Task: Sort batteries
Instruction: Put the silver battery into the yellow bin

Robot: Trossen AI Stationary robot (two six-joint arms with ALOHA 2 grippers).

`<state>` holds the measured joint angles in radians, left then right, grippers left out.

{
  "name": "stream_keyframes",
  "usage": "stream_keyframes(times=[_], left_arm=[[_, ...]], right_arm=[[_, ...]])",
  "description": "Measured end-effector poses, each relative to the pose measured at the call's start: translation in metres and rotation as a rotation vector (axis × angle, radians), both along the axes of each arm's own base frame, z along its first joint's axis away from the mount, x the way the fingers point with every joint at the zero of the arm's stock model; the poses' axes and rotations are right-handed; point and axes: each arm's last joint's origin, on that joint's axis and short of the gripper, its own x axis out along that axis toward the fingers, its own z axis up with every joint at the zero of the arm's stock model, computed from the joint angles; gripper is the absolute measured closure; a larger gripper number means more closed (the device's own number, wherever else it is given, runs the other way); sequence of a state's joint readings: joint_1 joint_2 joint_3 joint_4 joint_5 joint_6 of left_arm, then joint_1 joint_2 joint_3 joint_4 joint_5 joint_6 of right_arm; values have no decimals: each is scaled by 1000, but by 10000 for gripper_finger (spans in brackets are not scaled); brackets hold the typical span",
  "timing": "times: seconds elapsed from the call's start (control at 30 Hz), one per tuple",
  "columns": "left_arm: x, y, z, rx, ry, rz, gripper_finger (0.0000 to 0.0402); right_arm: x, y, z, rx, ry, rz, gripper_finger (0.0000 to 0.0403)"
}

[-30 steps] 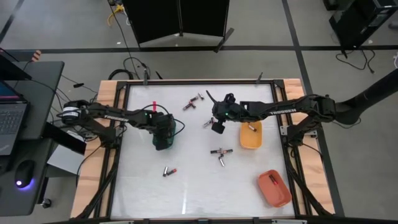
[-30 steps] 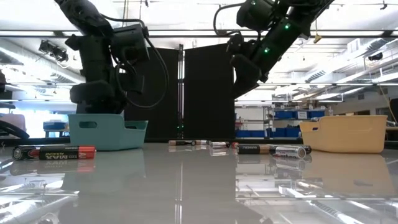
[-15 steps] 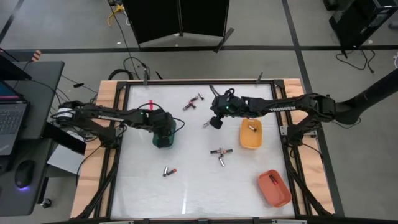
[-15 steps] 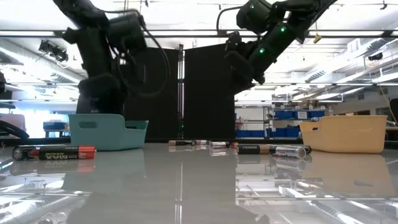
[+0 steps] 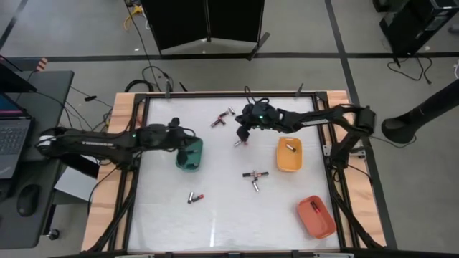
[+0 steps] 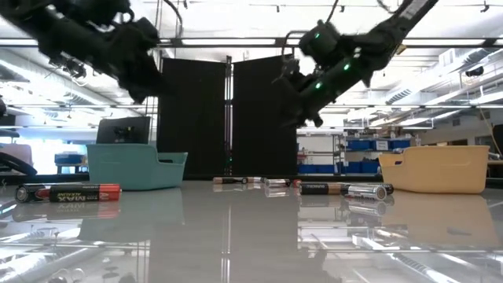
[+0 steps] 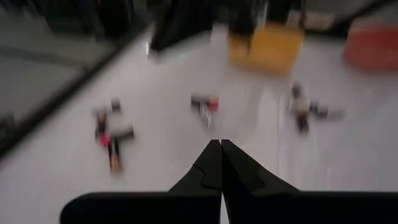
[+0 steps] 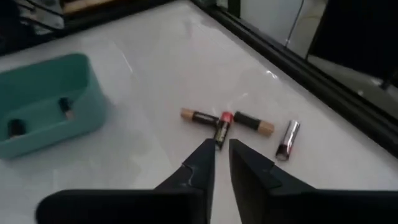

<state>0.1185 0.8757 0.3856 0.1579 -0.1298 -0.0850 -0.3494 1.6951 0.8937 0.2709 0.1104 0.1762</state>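
Now the left gripper point(image 5: 188, 145) hangs over the teal tray point(image 5: 192, 159), fingers pressed together on nothing, with two batteries point(image 8: 37, 117) lying inside that tray. Across the table the right gripper point(image 5: 242, 137) hovers above the far cluster of batteries point(image 8: 239, 126), its fingers point(image 8: 200, 163) parted only a sliver and empty. More batteries point(image 5: 254, 178) lie scattered mid-table; one rests in the orange tray point(image 5: 289, 155)
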Motion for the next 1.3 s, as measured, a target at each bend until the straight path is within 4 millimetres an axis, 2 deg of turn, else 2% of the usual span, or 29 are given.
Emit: stream_keyframes(times=[0.17,0.43,0.63,0.83,1.3], left_arm=[[-12,-2,-8,33,-160,-29,398],[-15,0,-17,31,-157,-7,398],[-15,0,-17,37,-154,-7,398],[-15,0,-17,38,-155,-6,398],[-15,0,-17,37,-154,-5,396]], right_arm=[[18,-20,-22,29,45,-45,293],[30,-56,-43,87,167,-170,233],[37,-72,-60,103,214,-192,218],[41,-72,-54,90,210,-194,226],[38,-72,-58,160,214,-245,233]])
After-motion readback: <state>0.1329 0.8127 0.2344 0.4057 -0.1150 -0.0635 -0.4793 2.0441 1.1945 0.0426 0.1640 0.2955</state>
